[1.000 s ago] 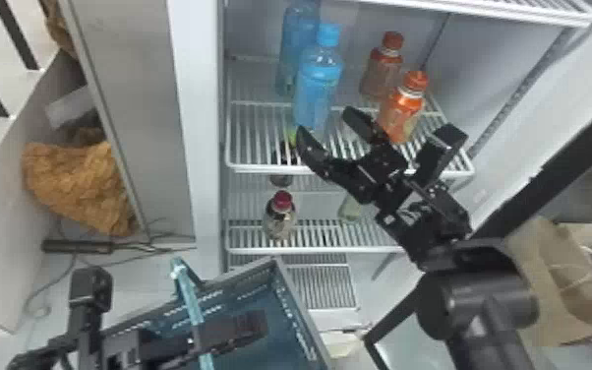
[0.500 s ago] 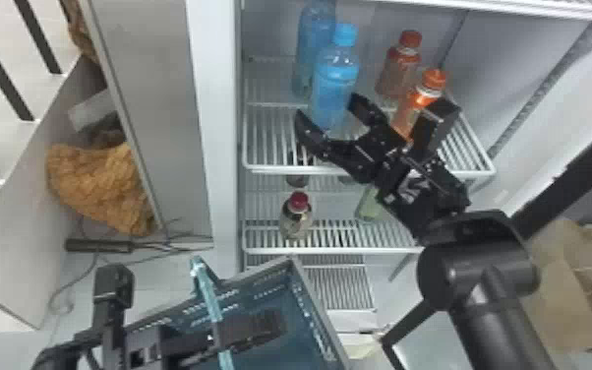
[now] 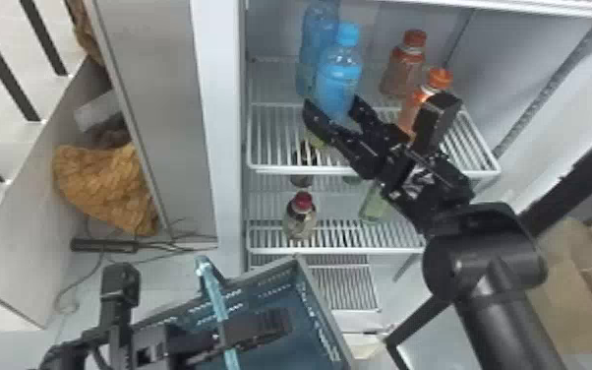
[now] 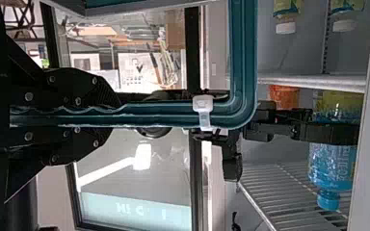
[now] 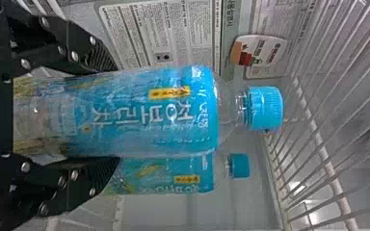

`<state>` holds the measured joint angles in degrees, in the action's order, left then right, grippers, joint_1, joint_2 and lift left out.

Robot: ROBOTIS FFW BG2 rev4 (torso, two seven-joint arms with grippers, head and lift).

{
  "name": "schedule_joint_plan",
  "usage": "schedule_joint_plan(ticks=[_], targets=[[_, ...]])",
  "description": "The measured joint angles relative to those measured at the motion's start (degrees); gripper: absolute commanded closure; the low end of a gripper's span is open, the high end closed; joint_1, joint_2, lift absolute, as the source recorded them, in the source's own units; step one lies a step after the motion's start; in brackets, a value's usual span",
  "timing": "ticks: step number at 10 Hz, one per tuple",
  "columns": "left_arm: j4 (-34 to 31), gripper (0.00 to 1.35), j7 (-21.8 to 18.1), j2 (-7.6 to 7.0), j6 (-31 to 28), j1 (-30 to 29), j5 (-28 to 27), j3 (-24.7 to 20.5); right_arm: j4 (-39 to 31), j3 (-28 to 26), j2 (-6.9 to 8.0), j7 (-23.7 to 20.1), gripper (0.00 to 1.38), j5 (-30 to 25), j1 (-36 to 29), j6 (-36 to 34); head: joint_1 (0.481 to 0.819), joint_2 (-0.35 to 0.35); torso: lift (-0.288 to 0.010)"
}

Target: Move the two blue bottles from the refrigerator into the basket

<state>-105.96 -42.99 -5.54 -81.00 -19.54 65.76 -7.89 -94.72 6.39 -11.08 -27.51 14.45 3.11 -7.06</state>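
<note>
My right tool (image 3: pixel 330 102) is open, its fingers at either side of the front blue bottle (image 3: pixel 338 81); I can't tell whether they touch it. That bottle and the rear blue bottle (image 3: pixel 313 29) stand upright on the upper shelf (image 3: pixel 280 168), left of two orange bottles (image 3: pixel 404 66). My left tool (image 3: pixel 285 321) grips the handle (image 3: pixel 217 301) of the basket (image 3: pixel 326 315) below.
</note>
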Motion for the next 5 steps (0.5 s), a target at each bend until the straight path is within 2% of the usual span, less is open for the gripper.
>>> schedule_joint_plan(ticks=[5], targets=[[0.0,1.2,0.01,0.0,0.0,0.0,-0.05,0.03,-2.18,-0.99,-0.04,-0.04,1.28,0.07,-2.16,0.49,0.695,-0.152,-0.01]])
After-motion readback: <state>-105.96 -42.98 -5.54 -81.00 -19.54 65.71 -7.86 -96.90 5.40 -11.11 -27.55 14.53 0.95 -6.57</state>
